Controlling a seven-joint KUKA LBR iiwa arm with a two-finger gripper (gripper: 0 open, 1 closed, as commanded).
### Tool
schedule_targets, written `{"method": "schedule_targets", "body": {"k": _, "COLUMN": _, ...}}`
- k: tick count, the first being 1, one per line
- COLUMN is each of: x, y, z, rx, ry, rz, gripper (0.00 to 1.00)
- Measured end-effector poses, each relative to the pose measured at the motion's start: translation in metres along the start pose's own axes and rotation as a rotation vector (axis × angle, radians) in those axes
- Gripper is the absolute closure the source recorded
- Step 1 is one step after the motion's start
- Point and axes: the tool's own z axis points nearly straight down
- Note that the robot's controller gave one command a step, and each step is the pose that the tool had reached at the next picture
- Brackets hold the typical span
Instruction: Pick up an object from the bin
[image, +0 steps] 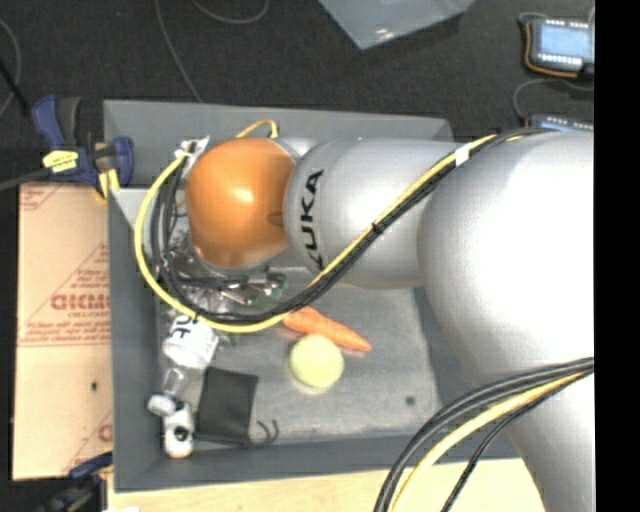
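Well now, the arm (420, 215) sweeps in from the right and lies almost flat across the upper half of the bin (425, 330), its orange cover (235, 200) parked at the upper left with yellow and black cables looping round it. The gripper (215, 292) sits tucked beneath that cover, pointing down into the left side of the bin; whether its jaws are apart or together, I cannot tell. Right under it in the picture lies a white bottle (190, 343), its long axis slanting toward the lower left. Just to the right, a carrot (328, 331) lies with its long axis running from centre down toward the right. Below the carrot sits a pale yellow ball (317, 363). Lower left: a black pouch (225, 405) and a small white toy (172, 425).
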Motion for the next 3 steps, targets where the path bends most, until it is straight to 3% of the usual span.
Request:
{"method": "schedule_targets", "body": {"k": 2, "x": 0.001, "y": 0.001, "z": -0.03, "rx": -0.004, "ry": 0.006, "rz": 0.001, "gripper": 1.0}}
{"method": "schedule_targets", "body": {"k": 3, "x": 0.0, "y": 0.0, "z": -0.049, "rx": 0.001, "ry": 0.001, "rz": 0.002, "gripper": 1.0}}
